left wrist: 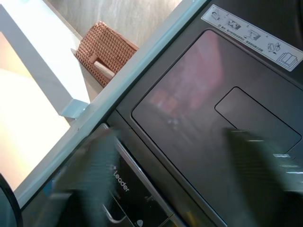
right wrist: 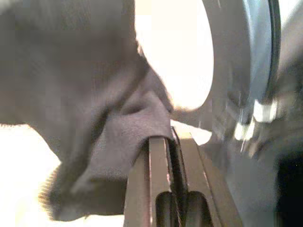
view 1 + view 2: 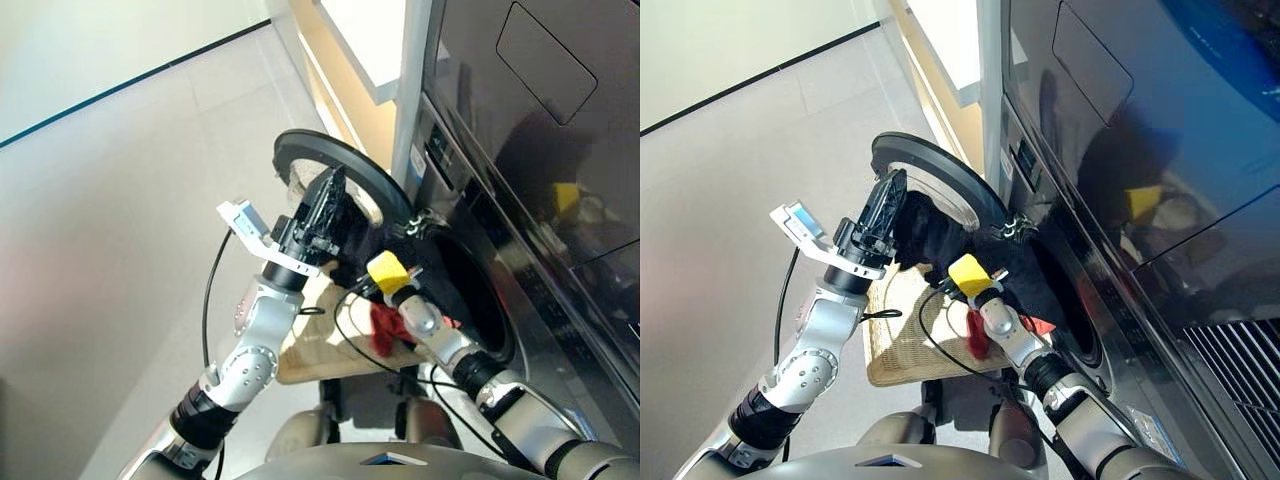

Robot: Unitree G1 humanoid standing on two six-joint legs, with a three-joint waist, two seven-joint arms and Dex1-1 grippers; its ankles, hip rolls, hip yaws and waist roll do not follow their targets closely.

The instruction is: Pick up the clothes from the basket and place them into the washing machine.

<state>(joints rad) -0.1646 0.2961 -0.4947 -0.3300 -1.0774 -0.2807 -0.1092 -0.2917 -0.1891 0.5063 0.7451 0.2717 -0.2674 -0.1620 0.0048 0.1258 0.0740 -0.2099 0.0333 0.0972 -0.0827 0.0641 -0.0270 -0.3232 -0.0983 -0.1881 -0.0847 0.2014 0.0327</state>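
The washing machine point(image 3: 540, 250) stands on the right with its round door point(image 3: 340, 160) swung open and the drum mouth point(image 3: 470, 290) dark. Black clothes point(image 3: 930, 235) stretch from in front of the door toward the drum mouth. My right gripper point(image 2: 169, 139) is shut on a fold of this black cloth point(image 2: 118, 132). A red piece point(image 3: 385, 325) hangs below my right wrist. More red shows at the drum lip point(image 3: 1040, 325). The wicker basket point(image 3: 902, 345) lies below, partly hidden by my arms. My left gripper point(image 3: 330, 195) is raised beside the door, open, nothing between its fingers.
A dark panel of the upper appliance point(image 3: 560, 70) rises above the machine. A white ledge point(image 3: 370, 50) runs along the wall behind the door. A brown woven box point(image 1: 104, 47) sits farther back. Pale floor point(image 3: 110, 220) spreads to the left. Black cables point(image 3: 210, 290) loop off my arms.
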